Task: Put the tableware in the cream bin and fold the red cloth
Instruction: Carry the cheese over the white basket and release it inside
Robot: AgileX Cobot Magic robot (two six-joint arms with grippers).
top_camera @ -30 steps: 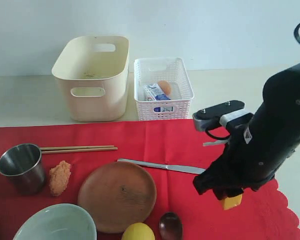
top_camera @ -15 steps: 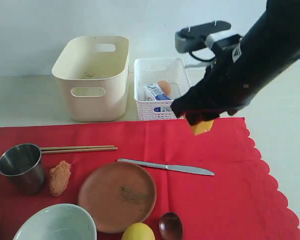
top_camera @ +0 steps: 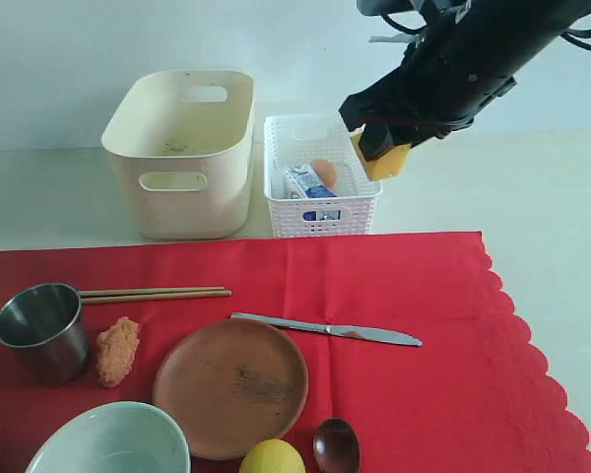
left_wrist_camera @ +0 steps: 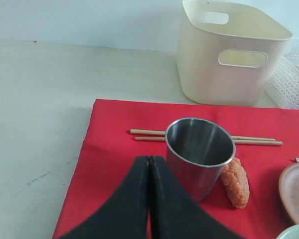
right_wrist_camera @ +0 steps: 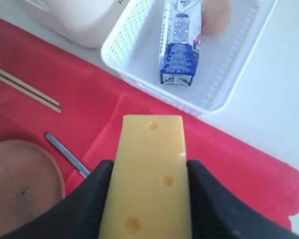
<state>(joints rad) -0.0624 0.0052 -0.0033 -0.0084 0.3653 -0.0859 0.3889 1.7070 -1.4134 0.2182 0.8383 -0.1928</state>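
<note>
Steel cup [left_wrist_camera: 199, 149] looks light, stiff, slippery, so pinch its rim. Left gripper [left_wrist_camera: 149, 159] is fully closed, empty; right gripper [right_wrist_camera: 150, 172] clamps a cheese block [right_wrist_camera: 150, 144].

bowl [top_camera: 116, 434], lemon [top_camera: 272, 458], spoon [top_camera: 336, 446] cut by bottom edge

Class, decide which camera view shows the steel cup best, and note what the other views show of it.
The left wrist view: the steel cup stands close and central, upright on the red cloth, rim and inside clear. The exterior view shows the steel cup smaller, near the left edge. The right wrist view misses it.
</note>
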